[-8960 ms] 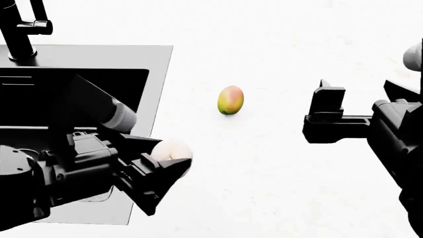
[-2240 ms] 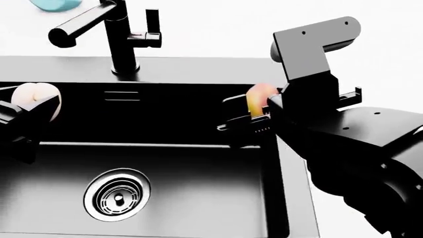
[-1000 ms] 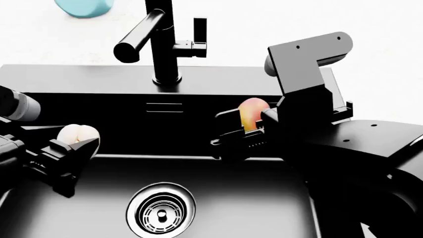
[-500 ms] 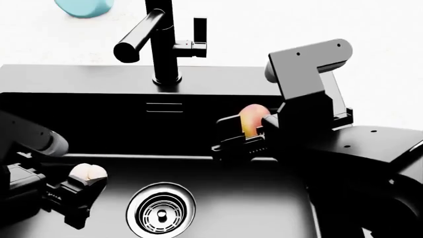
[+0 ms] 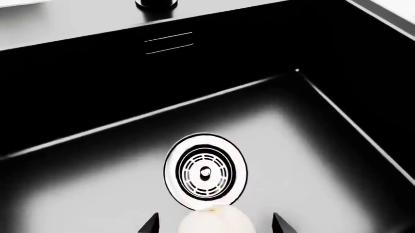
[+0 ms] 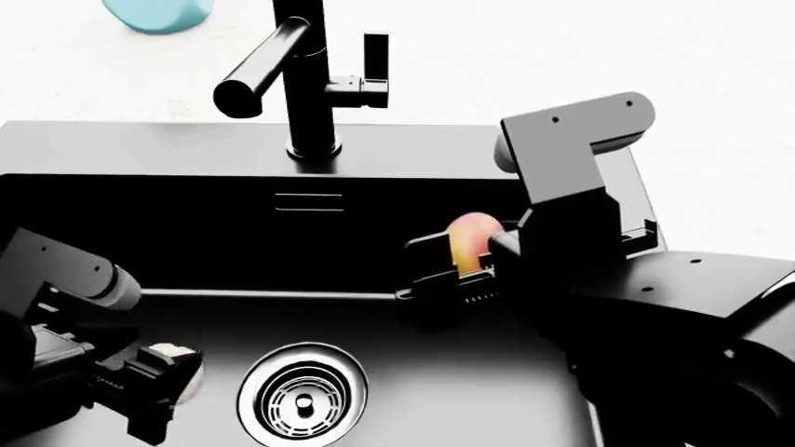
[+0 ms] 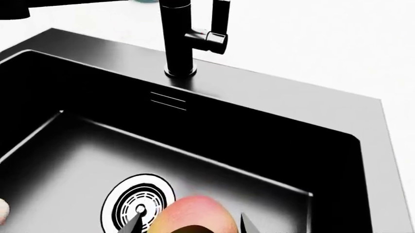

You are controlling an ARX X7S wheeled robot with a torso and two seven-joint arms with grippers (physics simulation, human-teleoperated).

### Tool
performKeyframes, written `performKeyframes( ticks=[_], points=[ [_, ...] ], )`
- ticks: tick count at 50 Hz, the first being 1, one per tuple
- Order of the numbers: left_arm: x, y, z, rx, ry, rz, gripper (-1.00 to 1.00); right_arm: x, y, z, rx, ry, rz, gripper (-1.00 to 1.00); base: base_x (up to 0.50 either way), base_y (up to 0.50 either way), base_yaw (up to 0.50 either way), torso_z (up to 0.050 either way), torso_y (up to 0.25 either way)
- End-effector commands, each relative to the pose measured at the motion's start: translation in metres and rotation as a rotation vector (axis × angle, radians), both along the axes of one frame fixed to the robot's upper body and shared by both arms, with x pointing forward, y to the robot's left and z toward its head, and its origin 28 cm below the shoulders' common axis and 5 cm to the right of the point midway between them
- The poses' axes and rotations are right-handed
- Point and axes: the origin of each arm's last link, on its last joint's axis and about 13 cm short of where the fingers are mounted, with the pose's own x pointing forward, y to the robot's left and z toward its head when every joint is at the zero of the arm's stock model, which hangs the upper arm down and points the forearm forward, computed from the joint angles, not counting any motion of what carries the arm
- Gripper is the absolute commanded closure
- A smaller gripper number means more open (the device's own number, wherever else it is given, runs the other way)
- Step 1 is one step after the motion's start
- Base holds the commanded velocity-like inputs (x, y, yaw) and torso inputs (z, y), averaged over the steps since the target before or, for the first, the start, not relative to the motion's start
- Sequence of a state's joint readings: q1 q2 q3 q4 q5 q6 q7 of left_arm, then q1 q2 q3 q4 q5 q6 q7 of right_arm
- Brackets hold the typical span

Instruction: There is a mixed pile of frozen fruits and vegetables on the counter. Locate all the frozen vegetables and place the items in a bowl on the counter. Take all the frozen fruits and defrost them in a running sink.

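white faintly speckled stone surface wraps round the rectangular dark-walled sink, and both arms are over the basin at once. the left gripper is way down low by the basin floor, fingers clamped on the pale whitish-pink round fruit; its own wrist view has that fruit sitting between the two finger tips, with the round chrome drain just beyond it. so the floor lies right under the fruit, and that gap is what the coming release looks to hinge on; it reads as small, though exactly how close can't be told.

over on the other side, the right gripper hangs higher, near the right wall, fingers closed on the small egg-shaped red-blushed mango, long axis standing roughly upright between them. the left arm looks the nearer to letting go. the black tap stands behind on the rim, spout over the basin, and no water shows running.
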State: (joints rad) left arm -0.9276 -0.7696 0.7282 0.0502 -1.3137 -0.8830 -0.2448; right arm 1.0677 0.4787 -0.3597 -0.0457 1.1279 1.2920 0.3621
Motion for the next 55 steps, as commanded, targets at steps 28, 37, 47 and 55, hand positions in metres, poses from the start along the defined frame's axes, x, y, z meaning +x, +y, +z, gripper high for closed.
performKeyframes(
  ticks=[28, 37, 47, 55],
  points=[
    [-0.02, 0.009, 0.06, -0.071, -0.217, 0.074, -1.0, 0.023, 0.028, -0.026, -0.018, 0.134, 0.12, 1.0, 0.0, 0.0, 0.0, 0.0, 0.0],
    [-0.026, 0.012, 0.071, -0.082, -0.248, 0.086, -1.0, 0.037, 0.041, -0.049, -0.01, 0.222, 0.148, 1.0, 0.0, 0.0, 0.0, 0.0, 0.0],
    [-0.034, 0.017, 0.101, -0.102, -0.317, 0.09, -1.0, 0.049, 0.046, -0.073, -0.031, 0.291, 0.134, 1.0, 0.0, 0.0, 0.0, 0.0, 0.0],
    [-0.037, 0.016, 0.102, -0.11, -0.328, 0.106, -1.0, 0.067, 0.054, -0.098, -0.01, 0.348, 0.091, 1.0, 0.0, 0.0, 0.0, 0.0, 0.0]
  ],
)
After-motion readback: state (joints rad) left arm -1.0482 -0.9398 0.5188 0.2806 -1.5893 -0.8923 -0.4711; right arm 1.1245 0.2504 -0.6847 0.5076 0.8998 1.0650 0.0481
